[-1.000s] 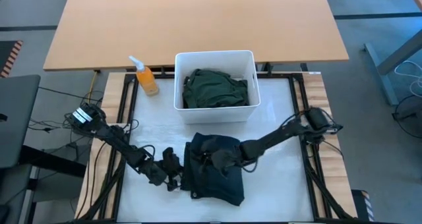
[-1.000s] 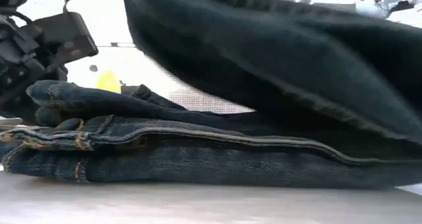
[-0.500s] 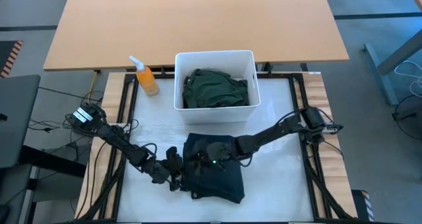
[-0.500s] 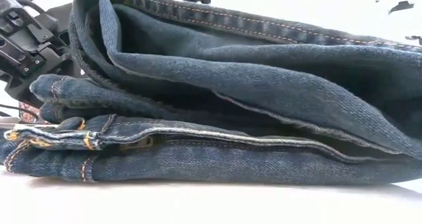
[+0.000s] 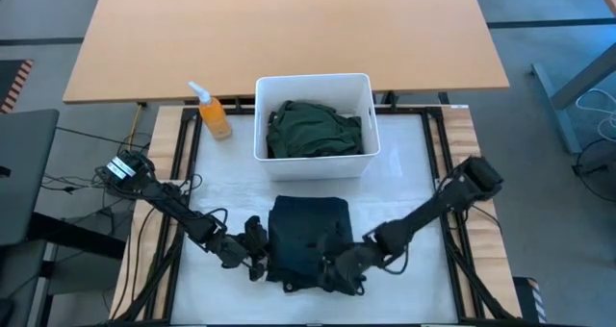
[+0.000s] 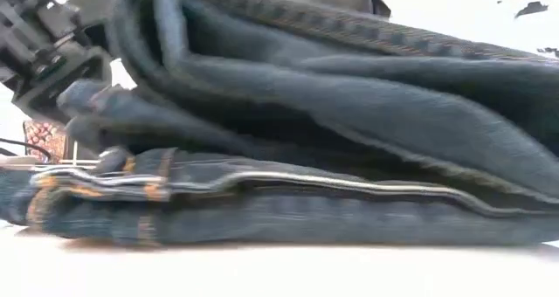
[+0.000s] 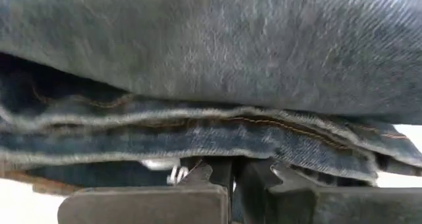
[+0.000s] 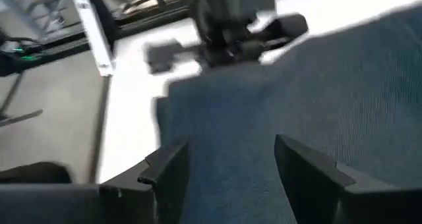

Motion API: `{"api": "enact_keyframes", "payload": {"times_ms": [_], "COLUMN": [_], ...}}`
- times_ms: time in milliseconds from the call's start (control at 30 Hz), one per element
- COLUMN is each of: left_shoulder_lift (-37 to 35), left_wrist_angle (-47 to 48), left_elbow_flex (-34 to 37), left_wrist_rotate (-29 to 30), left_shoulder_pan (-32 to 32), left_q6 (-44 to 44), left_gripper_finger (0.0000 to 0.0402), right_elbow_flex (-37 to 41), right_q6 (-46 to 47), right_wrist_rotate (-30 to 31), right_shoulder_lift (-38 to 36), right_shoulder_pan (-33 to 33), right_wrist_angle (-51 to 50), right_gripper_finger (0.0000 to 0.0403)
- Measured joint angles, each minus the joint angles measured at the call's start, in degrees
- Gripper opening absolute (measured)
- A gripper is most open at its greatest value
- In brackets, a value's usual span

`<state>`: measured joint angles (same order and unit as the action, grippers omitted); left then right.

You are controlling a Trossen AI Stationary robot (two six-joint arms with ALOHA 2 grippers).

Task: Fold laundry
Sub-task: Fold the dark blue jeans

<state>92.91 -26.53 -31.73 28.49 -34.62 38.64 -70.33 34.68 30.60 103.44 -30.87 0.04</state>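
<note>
A pair of dark blue jeans point(image 5: 308, 233) lies folded in several layers on the white table top, near its front edge; the low view shows the stack point(image 6: 332, 113) side-on. My left gripper point(image 5: 258, 257) is shut at the stack's left edge, a little above the table. My right gripper point(image 5: 339, 269) stands open over the stack's near right corner, denim point(image 8: 264, 105) showing between its fingers. A dark green garment point(image 5: 313, 130) lies bunched in the white bin point(image 5: 313, 78). My left gripper's shut fingers point(image 7: 221, 174) slant down at the upper layers of the jeans' left edge point(image 7: 217, 141), coming from the table's left. Whether any cloth is between them cannot be seen. Whether my right gripper's open fingers touch the denim under them, I cannot tell.
The white bin stands just behind the jeans, at the table's middle. An orange spray bottle point(image 5: 212, 113) stands at the far left corner. Bare table top lies to the right of the jeans point(image 5: 404, 192). A wooden table point(image 5: 289, 29) is beyond.
My right gripper has opened and let go of the jeans' upper layer, then drawn back toward the table's near edge. That layer, held up a second ago, has come down in loose, raised folds over the stack, which is now narrower. The left gripper has edged right against the stack.
</note>
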Motion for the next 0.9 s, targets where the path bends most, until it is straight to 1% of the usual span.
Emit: {"api": "enact_keyframes", "payload": {"times_ms": [67, 133, 233, 267, 333, 433, 567, 733, 767, 800, 833, 900], "left_shoulder_lift": [1.0, 3.4, 8.5, 10.0, 12.2, 13.2, 11.2, 3.7, 2.3, 0.8, -0.7, -2.9], "left_wrist_angle": [-2.3, -2.7, -1.3, 0.7, 8.2, 21.4, 37.3, 46.7, 47.7, 47.9, 47.7, 45.7], "left_elbow_flex": [-0.8, -3.3, -9.4, -11.8, -16.0, -21.9, -27.2, -31.5, -31.6, -31.6, -31.6, -31.7], "left_wrist_rotate": [0.2, -0.6, -6.3, -8.7, -11.7, -13.5, -13.8, -20.9, -21.2, -20.8, -18.7, -11.8], "left_shoulder_pan": [0.5, 0.9, 2.0, 2.2, 3.0, 4.1, 4.4, 3.5, 3.2, 3.0, 2.6, 2.2], "left_q6": [-0.5, -1.6, -4.6, -6.0, -7.8, -8.5, -10.9, -13.7, -14.0, -14.3, -15.0, -15.9], "left_gripper_finger": [0.0, 0.0, 0.0, 0.0, 0.0, 0.0, 0.0, 0.0, 0.0, 0.0, 0.0, 0.0], "right_elbow_flex": [2.7, 4.5, 5.2, 5.2, 5.2, 5.1, 5.1, 5.0, 5.0, 5.0, 5.0, 5.0], "right_q6": [-0.5, -0.2, -0.2, -0.2, -0.8, -1.6, -1.6, -1.9, -2.2, -2.2, -2.6, -4.6], "right_wrist_rotate": [3.4, 7.3, 10.9, 11.5, 11.5, 10.6, 10.1, 10.1, 10.1, 10.1, 10.1, 10.1], "right_shoulder_lift": [1.6, 2.8, 4.5, 5.2, 6.4, 8.3, 10.7, 12.1, 12.1, 12.1, 12.1, 12.1], "right_shoulder_pan": [-1.2, -2.3, -3.9, -4.3, -4.9, -5.5, -6.6, -7.4, -7.4, -7.4, -7.2, -6.9], "right_wrist_angle": [5.3, 8.6, 10.8, 11.8, 14.2, 18.3, 19.6, 18.7, 17.8, 17.1, 16.3, 15.8], "right_gripper_finger": [0.0236, 0.0231, 0.022, 0.0217, 0.021, 0.02, 0.0191, 0.0182, 0.0181, 0.018, 0.0179, 0.0178]}}
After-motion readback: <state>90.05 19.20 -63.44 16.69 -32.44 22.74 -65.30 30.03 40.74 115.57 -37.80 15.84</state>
